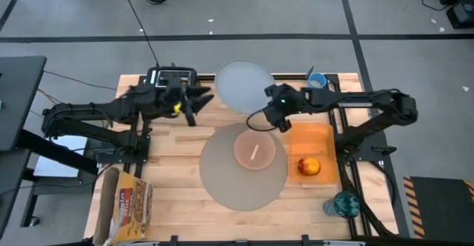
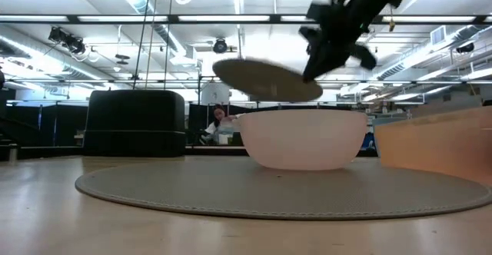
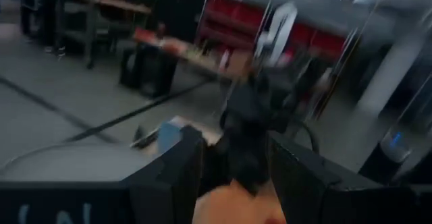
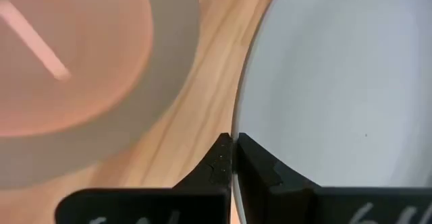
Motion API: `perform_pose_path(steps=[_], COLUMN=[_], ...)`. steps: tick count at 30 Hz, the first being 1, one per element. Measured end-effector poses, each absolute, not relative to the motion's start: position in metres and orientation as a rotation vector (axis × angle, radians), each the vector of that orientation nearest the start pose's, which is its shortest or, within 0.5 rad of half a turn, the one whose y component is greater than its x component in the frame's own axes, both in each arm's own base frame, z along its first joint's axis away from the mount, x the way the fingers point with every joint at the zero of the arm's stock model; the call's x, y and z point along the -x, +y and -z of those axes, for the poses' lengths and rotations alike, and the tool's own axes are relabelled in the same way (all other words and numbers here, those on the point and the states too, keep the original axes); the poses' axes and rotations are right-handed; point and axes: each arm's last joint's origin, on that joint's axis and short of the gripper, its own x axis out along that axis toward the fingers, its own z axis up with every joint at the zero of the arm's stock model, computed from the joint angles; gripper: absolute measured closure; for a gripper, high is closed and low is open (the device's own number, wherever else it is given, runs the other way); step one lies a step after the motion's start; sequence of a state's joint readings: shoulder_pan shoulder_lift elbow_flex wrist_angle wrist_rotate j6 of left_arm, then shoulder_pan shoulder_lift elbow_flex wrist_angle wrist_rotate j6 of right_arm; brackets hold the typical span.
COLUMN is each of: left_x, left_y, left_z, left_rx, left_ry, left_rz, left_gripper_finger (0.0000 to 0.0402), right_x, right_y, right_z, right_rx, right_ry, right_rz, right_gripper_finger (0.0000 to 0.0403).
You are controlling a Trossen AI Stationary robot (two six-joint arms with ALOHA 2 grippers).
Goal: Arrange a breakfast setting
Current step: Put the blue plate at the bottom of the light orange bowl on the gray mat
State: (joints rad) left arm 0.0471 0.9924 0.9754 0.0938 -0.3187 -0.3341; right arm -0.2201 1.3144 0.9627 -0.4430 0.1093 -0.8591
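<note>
Right gripper (image 1: pixel 275 111), upper centre of the high view, pinched tight on the rim of the round grey plate (image 1: pixel 243 87); the right wrist view shows both dark fingers (image 4: pixel 217 162) nipped together on the plate's edge (image 4: pixel 337 82). In the low view the plate (image 2: pixel 265 80) hangs tilted in the air, upper middle of frame, clear of the table, with the right gripper (image 2: pixel 323 59) at its right edge. Large round tan placemat (image 1: pixel 243 166) lies flat at lower centre of the high view on the pale wooden table (image 1: pixel 178 157). Small pink bowl (image 1: pixel 255 149) sits on the mat's upper right part, a short pale stick-like shape showing inside it. Red apple (image 1: pixel 309 166) rests on an orange tray (image 1: pixel 315 138) just right of the mat. Light-blue cup (image 1: pixel 317 80) stands at the table's upper right edge. Yellow cereal box (image 1: pixel 127 205) lies at lower left. A teal glass object (image 1: pixel 345 203) sits at lower right. Left gripper (image 1: pixel 194 104), upper left of centre, hovers over the table with fingers spread fairly wide, holding nothing visible.
</note>
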Motion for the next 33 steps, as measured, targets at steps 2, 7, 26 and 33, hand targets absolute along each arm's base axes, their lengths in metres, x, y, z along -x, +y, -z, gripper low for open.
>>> perform_pose_path(steps=[2, 7, 26, 33], left_x=[-0.21, -0.194, -0.187, -0.188], left_y=[0.019, 0.02, 0.004, -0.015], left_z=[-0.398, -0.412, -0.409, -0.403], left_rx=[0.374, 0.394, 0.381, 0.375], left_ry=[-0.234, -0.349, -0.26, -0.17], left_rz=[-0.335, -0.37, -0.234, -0.127], left_gripper_finger=[0.023, 0.023, 0.023, 0.023], right_x=[-0.259, -0.257, -0.36, -0.393], right_y=[-0.048, 0.001, 0.183, 0.234], right_z=[-0.271, -0.279, -0.296, -0.272], right_rx=[0.774, 0.769, 0.495, 0.453], right_ry=[0.837, 0.762, 0.766, 0.849], right_rz=[-0.08, -0.178, -0.314, -0.34], right_gripper_finger=[0.0388, 0.0389, 0.0389, 0.0389])
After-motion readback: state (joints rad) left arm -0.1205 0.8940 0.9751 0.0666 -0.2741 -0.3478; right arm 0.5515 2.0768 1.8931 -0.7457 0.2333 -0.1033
